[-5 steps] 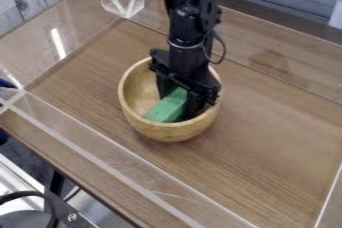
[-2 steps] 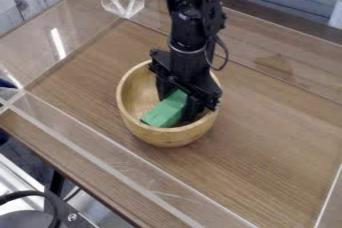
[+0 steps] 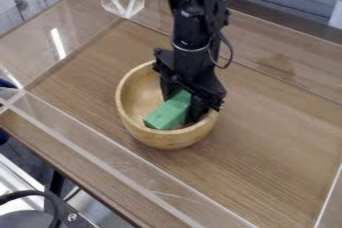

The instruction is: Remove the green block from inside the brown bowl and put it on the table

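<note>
Single overhead-oblique view of the workspace. The black arm descends from the upper centre, its end effector point(image 3: 191, 100) pointing straight down into the brown bowl point(image 3: 138, 122). The jaws are clenched on the upper end of the green block point(image 3: 170, 114), which hangs tilted inside the bowl: its top end sits between the fingers toward the bowl's right wall, and its lower end slants down and to the left toward the bowl's floor. Whether that lower end touches the bowl's floor cannot be told. The block lies wholly within the bowl's rim, and none of it is on the counter point(image 3: 267, 142).

The bowl stands near the middle of the counter, upright, with bare wood-grain surface on every side. The nearest obstruction to the block is the bowl's own thick wall, which rings it on all sides; the right-hand rim lies just beside the end effector's fingers. The arm's body hides the far part of the rim.

Low clear acrylic walls point(image 3: 80, 187) border the counter, with the near wall running diagonally across the lower left. A clear angular acrylic piece point(image 3: 124, 0) stands at the far edge, upper left of the arm, well apart from the bowl. Dark cables point(image 3: 40, 212) lie outside the wall in the lower-left corner.
</note>
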`<state>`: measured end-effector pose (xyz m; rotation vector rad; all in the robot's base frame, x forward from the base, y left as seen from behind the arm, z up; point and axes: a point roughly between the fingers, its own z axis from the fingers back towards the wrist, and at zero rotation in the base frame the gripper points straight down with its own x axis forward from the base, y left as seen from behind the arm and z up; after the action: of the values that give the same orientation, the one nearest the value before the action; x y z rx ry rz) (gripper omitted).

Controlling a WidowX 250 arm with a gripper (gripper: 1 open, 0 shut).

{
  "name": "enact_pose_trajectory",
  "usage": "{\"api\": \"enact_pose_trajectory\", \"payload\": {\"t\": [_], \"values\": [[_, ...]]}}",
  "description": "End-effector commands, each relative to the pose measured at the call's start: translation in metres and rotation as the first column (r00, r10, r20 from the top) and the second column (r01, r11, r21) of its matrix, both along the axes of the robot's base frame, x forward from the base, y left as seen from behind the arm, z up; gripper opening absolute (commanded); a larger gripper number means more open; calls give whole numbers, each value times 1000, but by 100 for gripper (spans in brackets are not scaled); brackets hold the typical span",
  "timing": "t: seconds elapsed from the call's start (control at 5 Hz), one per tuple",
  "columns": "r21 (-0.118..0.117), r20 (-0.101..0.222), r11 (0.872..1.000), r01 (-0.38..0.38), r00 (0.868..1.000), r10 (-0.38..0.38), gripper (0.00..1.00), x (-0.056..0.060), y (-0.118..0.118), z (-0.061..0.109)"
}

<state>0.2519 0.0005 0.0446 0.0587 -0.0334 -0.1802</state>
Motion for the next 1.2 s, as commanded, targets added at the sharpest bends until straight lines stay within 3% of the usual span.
{"api": "enact_pose_trajectory", "payload": {"t": [0.0, 0.2, 0.6, 1.0], "values": [[-22, 93, 1000, 16, 996, -13, 0, 3, -11, 10], [-43, 118, 999, 19, 993, -14, 0, -4, -23, -3], [-8, 114, 999, 33, 993, -32, 0, 15, -46, -18], [7, 86, 999, 45, 995, -46, 0, 16, -36, -20]]}}
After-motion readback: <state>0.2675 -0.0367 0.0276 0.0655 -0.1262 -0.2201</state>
